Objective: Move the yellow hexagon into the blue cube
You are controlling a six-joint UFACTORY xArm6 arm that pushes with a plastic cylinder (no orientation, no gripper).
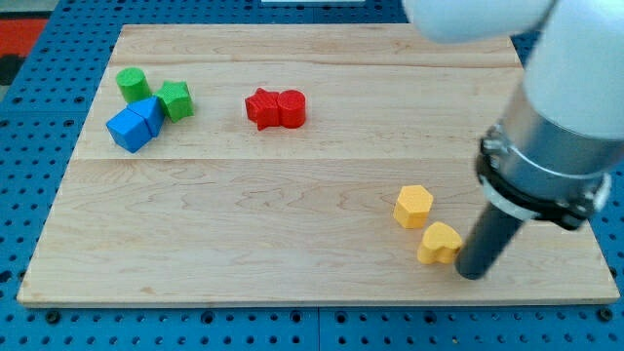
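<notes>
Blocks sit in three loose groups on a pale wooden board (292, 195) that rests on a blue pegboard surface (29, 127). At the view's upper left, a blue cube (128, 128) lies with a second blue block of unclear shape touching its right side, a green cylinder (133, 84) just above them, and a green star-like block (175, 99) just beside the blue pair on the right. Further right, near the top middle, two red blocks (275, 107) touch side by side. At the view's lower right lie the yellow hexagon (412, 206) and, just below and to its right, a yellow heart-shaped block (440, 243); whether these two touch cannot be told.

My tip (472, 274) – the lower end of the dark rod – stands on the board at the heart block's right edge, touching it or nearly so. The rod has no jaws, so it holds nothing and can only push. The arm's grey and white body fills the view's right side above it.

The hexagon lies up and to the left of my tip, with the heart block between them. The blue cube is well apart, far across the board toward the upper left. This placement looks deliberate – the tip sits on the far side of the yellow pair from the cube, so a leftward, upward push would drive the hexagon toward its target. A likely risk is that the heart block gets carried along too.
</notes>
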